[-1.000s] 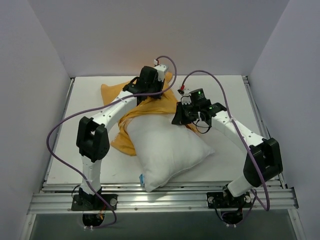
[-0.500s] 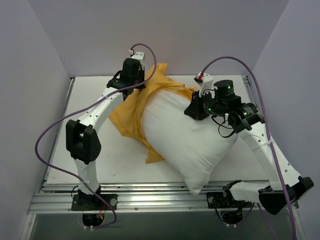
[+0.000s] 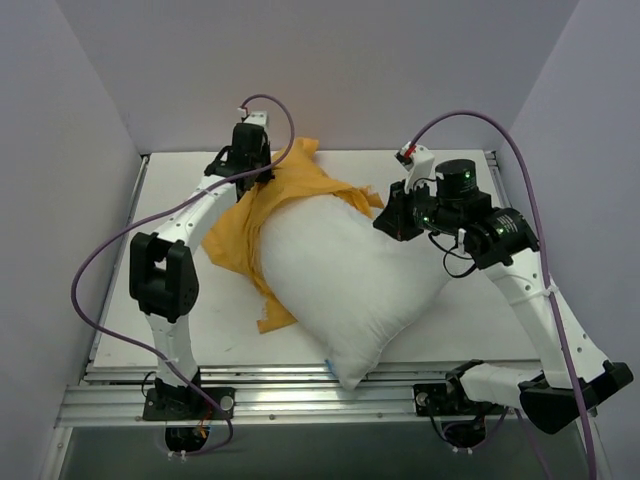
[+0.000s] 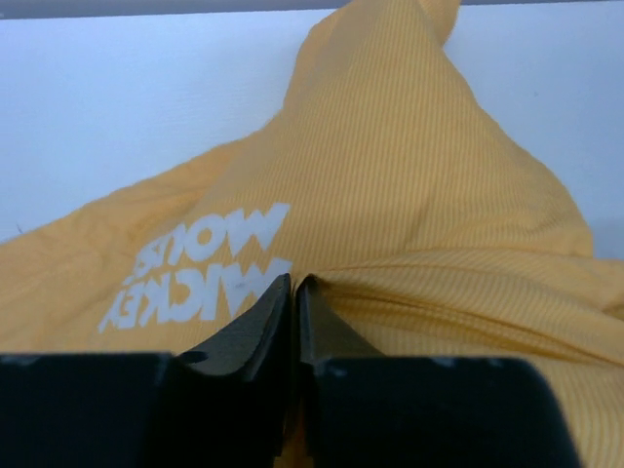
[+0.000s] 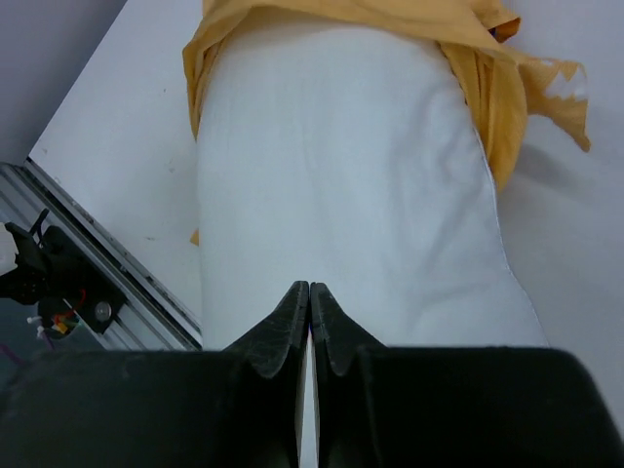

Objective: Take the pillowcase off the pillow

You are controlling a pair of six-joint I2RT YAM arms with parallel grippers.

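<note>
**Setting.** White table boxed in by 3 plain pale walls; 2 arms mounted at its near edge.

**Item 1: the pillow.** White and plump. Its long axis runs from the far middle of the table down to the near edge, tilted slightly rightward. Most of it is bare; only the far end sits inside the cover.

**Item 2: the pillowcase.** Orange cloth, bunched around the pillow's far end and trailing down its left flank onto the table. White "MICKEY MOUSE" lettering shows in the left wrist view.

**Item 3: left gripper.** At the far left, on the bunched cover, arm stretched well forward. The jaws are all but together, and creases in the orange cloth converge at the tips, so it reads as a pinch on the pillowcase.

**Item 4: right gripper.** At the pillow's far right shoulder, raised and pointing down its length. The jaws are together, with nothing between them.

**Governing relation.** The cover lies beyond the pillow to the far left, on the left arm's side; the pillow's free length runs towards the near right. The remaining separation probably needs a pull along that axis: cover away to the far left, pillow towards the near edge.
</note>
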